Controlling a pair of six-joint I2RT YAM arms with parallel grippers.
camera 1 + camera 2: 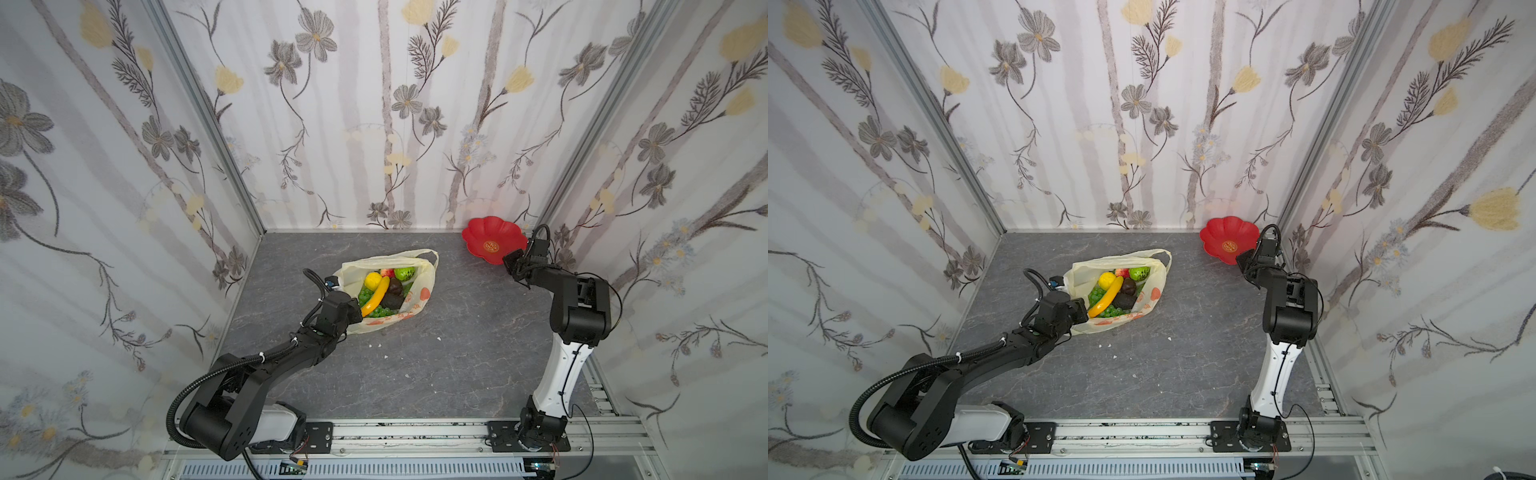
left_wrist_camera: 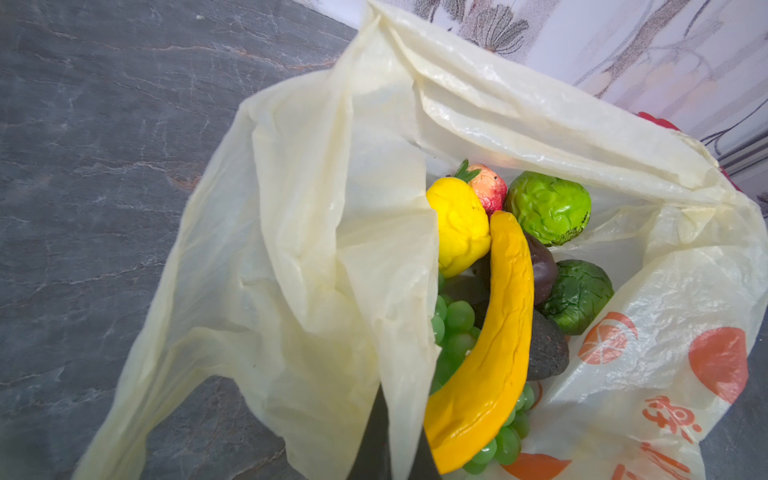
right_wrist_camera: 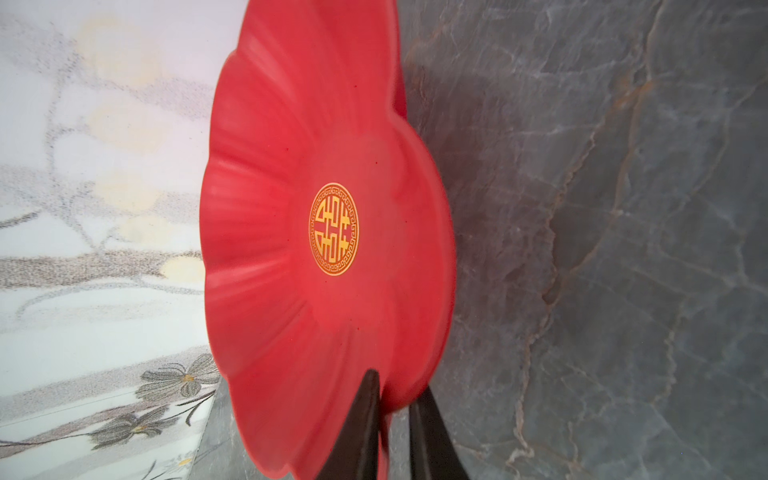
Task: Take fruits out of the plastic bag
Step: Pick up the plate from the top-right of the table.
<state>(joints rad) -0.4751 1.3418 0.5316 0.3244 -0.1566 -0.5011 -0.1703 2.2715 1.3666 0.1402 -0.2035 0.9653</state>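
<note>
Room: floral-papered walls on 3 sides, grey veined table (image 1: 457, 353).
Bag (image 1: 353, 268): lies mid-table in both top views, mouth gaping upward, orange print on the side toward the right arm.
Fruits (image 2: 478, 270): all inside the bag.
Pile: banana (image 2: 498, 332) on top, lying across grapes (image 2: 457, 320); lemon (image 2: 457, 232), strawberry (image 2: 490, 187) and green citrus (image 2: 548, 208) beyond it; 2 dark pieces and a darker green one beside it.
Left claw (image 2: 399, 419): closed tight, with the bag's rim film pinched between its fingers.
Fruit to left claw: the banana's near end is just beside it, inside the film.
Right claw (image 3: 395, 386): at the far right corner, well apart from the bag; jaws narrowed onto the rim of a red plate (image 3: 257, 208), 1 finger on each face.
</note>
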